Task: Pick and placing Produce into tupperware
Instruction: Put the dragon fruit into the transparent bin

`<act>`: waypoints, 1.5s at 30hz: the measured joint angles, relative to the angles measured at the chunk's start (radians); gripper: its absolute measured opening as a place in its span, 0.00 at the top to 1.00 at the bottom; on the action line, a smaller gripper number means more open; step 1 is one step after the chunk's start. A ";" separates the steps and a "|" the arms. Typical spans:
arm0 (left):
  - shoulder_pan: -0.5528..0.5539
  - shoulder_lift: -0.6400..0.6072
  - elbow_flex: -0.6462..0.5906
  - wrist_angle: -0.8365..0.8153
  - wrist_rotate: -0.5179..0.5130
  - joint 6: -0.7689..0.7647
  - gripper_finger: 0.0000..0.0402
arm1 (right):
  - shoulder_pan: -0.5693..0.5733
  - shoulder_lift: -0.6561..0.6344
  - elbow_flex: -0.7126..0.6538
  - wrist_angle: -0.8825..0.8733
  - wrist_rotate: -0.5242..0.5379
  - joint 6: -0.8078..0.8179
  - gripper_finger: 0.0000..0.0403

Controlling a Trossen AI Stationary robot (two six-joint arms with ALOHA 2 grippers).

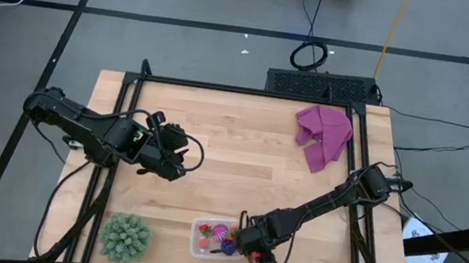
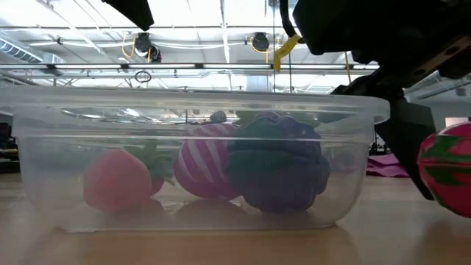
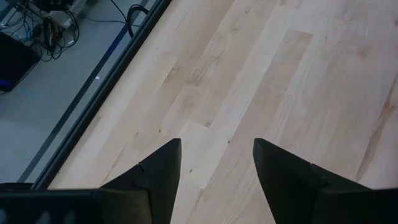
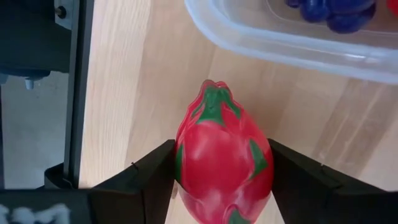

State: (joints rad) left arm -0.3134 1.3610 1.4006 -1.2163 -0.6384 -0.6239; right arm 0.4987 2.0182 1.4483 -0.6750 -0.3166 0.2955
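Red fruit (image 4: 222,165) sits clamped btwn right gripper (image 4: 222,186) fingers just beside tub (image 4: 292,37) w/ other fruit inside, looks light, stiff, slick, so hold mid-body; left gripper (image 3: 216,177) open, empty, well apart.

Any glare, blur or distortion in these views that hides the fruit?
Low view: the cloudy wall of the tupperware softens the produce inside, and ceiling lights glare behind. Right wrist view: the red fruit between the right gripper fingers is sharp. High view: even light, fruit tiny.
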 joint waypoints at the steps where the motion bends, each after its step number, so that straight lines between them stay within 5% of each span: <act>1: 0.000 0.000 0.000 0.000 0.000 0.000 0.48 | 0.000 0.000 0.000 0.000 -0.001 0.001 0.46; 14: 0.000 0.000 0.000 -0.002 0.000 -0.003 0.48 | -0.001 -0.140 0.000 0.004 -0.001 0.062 0.45; 23: 0.000 0.000 0.000 0.000 0.001 -0.010 0.48 | -0.007 -0.242 0.001 0.296 0.031 0.066 0.45; 34: 0.000 0.000 0.000 0.000 0.001 -0.008 0.48 | -0.072 -0.141 0.002 0.668 0.044 0.033 0.44; 45: 0.000 0.000 0.000 0.007 0.001 -0.002 0.48 | -0.098 -0.038 0.002 0.759 0.072 -0.023 0.44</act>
State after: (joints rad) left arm -0.3137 1.3609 1.4006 -1.2095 -0.6373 -0.6254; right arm 0.4005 1.9802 1.4498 0.0842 -0.2447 0.2728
